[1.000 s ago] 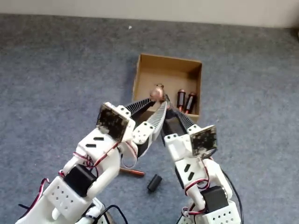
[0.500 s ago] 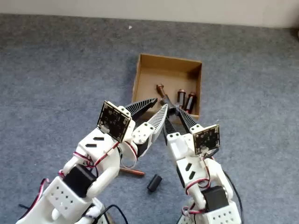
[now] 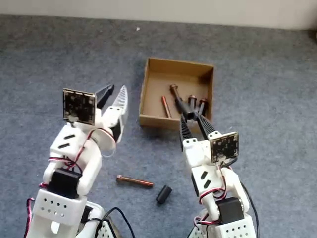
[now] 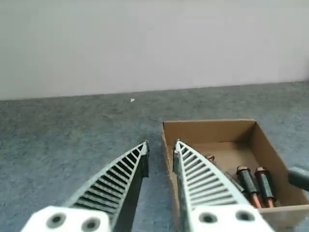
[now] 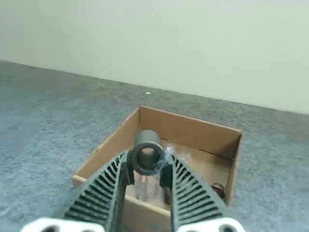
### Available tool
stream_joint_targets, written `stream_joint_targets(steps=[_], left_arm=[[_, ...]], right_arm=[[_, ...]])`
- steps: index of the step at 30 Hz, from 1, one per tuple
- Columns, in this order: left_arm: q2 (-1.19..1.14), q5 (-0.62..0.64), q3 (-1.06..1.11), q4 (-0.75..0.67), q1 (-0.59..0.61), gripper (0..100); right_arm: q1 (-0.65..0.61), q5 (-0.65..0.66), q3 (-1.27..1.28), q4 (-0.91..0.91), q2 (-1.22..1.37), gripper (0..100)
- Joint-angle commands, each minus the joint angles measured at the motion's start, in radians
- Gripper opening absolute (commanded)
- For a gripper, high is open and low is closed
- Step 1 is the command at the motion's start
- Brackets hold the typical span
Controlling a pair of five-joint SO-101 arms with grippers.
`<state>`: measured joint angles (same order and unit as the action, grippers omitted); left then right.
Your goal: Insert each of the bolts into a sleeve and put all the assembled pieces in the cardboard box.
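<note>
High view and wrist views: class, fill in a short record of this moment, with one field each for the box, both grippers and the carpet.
Box: brown cardboard box, holding a loose copper bolt and bolts in black sleeves
Right gripper: shut on a black cylindrical sleeve, over the box's near edge
Left gripper: open, empty, beside the box
Carpet: grey carpet with another copper bolt and a second black sleeve, lying apart

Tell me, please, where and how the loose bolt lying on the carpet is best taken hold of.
I would grip the bolt at mid-shank, bringing the open left claw straight down, fingers across the shank. It lies flat on the carpet, so only its top and sides are free, and the long shank gives parallel faces. Avoid the black sleeve near its tip.
</note>
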<state>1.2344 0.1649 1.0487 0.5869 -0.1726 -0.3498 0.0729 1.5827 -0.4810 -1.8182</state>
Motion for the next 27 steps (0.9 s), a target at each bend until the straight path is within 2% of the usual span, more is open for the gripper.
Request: stream_joint_targets(steps=[1, 4, 10, 13, 19, 21, 27], left_arm=[[0.005, -0.041, -0.065, 0.097, 0.05, 10], [0.002, -0.103, -0.047, 0.098, 0.053, 10], [-0.077, -0.106, -0.099, 0.144, 0.045, 12], [-0.28, -0.106, -0.255, 0.218, 0.031, 15], [-0.794, -0.141, -0.679, 0.39, -0.041, 16], [-0.951, -0.135, -0.817, 0.445, -0.067, 20], [-1.343, 0.003, -1.185, 0.572, -0.097, 29]], right_arm=[[0.047, 0.014, -0.064, 0.027, -0.019, 0.4], [0.056, 0.021, -0.064, 0.027, -0.018, 0.4], [0.058, 0.069, -0.064, 0.027, -0.018, 0.4], [0.062, 0.069, -0.064, 0.028, -0.018, 0.4], [0.17, 0.029, -0.065, 0.036, -0.018, 0.4], [0.197, 0.011, -0.065, 0.062, -0.018, 0.4], [0.283, -0.046, -0.065, 0.079, -0.018, 0.4]])
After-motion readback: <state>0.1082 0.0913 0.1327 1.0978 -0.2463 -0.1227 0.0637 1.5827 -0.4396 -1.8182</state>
